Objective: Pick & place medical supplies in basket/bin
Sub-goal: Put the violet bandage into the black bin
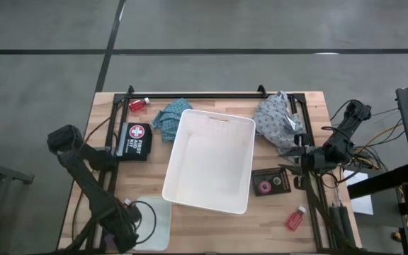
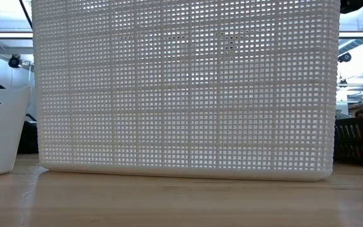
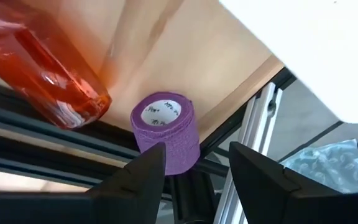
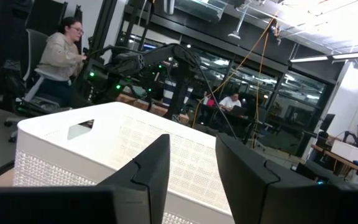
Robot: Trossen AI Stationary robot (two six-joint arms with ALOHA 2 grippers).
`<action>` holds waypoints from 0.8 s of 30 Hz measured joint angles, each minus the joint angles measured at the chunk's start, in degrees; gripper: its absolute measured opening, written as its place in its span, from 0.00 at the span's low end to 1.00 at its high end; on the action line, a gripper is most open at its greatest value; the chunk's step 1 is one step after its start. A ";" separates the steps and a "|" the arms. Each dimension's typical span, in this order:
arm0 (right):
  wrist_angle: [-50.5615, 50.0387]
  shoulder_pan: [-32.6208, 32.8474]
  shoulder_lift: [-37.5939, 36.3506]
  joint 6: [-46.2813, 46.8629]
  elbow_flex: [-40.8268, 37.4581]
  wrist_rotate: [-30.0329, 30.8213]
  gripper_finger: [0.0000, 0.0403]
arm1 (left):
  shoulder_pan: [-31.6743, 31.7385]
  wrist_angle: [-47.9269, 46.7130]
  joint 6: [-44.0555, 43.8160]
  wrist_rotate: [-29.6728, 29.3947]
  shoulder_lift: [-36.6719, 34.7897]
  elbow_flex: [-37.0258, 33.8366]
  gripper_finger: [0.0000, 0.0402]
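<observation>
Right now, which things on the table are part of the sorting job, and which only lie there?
Job: white basket, small tray, red bottles, teal cloth, grey cloth, purple roll.
Lying about: first aid pouch, flat black tray.

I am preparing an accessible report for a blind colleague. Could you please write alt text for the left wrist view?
A small purple roll lies on the wooden table just ahead of the left end effector, whose two dark fingers stand apart with nothing between them. Beside the roll lies a red bottle, and the small white tray fills one corner.
</observation>
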 joint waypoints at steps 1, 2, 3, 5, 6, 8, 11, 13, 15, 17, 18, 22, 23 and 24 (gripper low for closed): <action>0.00 0.00 0.00 0.01 0.00 0.01 0.30 | 0.00 -0.25 -0.54 -0.08 -0.15 0.00 0.46; 0.00 0.00 0.00 0.00 0.00 0.00 0.30 | 0.00 -0.41 -1.07 -0.08 -0.15 0.00 0.46; -0.01 0.00 0.00 -0.01 0.00 0.00 0.30 | 0.00 -0.60 -1.54 -0.06 -0.15 0.00 0.46; 0.00 0.00 0.00 0.01 0.00 0.01 0.29 | -0.02 -0.70 -2.14 -0.05 -0.15 0.00 0.46; 0.00 0.02 0.00 -0.01 0.00 -0.01 0.29 | -0.02 -0.65 -2.25 -0.05 -0.15 0.00 0.46; 0.00 0.02 0.00 0.00 0.00 0.00 0.29 | -0.02 -0.65 -2.39 -0.02 -0.15 0.00 0.46; 0.00 0.02 0.00 0.01 0.00 0.01 0.29 | -0.02 -1.28 -3.59 0.36 -0.15 0.02 0.47; 0.00 0.02 0.00 0.01 0.00 -0.01 0.30 | -0.02 -1.32 -3.84 0.36 -0.15 0.02 0.48; 0.00 0.02 -0.01 -0.01 0.00 -0.01 0.31 | -0.02 -1.30 -3.80 0.31 -0.15 0.02 0.49; 0.00 0.04 -0.02 -0.01 0.00 -0.01 0.31 | -0.02 -1.29 -3.80 0.05 -0.15 0.02 0.51; 0.00 0.04 -0.02 0.01 0.00 0.00 0.32 | -0.02 -1.29 -3.78 -0.03 -0.15 0.02 0.51; 0.00 0.04 -0.07 0.00 0.00 -0.01 0.32 | -0.02 -1.22 -3.81 -0.10 -0.15 0.02 0.53; 0.00 0.04 -0.04 0.00 0.00 0.00 0.32 | -0.02 -1.08 -3.83 -0.11 -0.15 0.02 0.54; 0.00 0.04 -0.07 0.01 0.00 0.00 0.32 | -0.02 -1.02 -3.83 -0.12 -0.15 0.02 0.55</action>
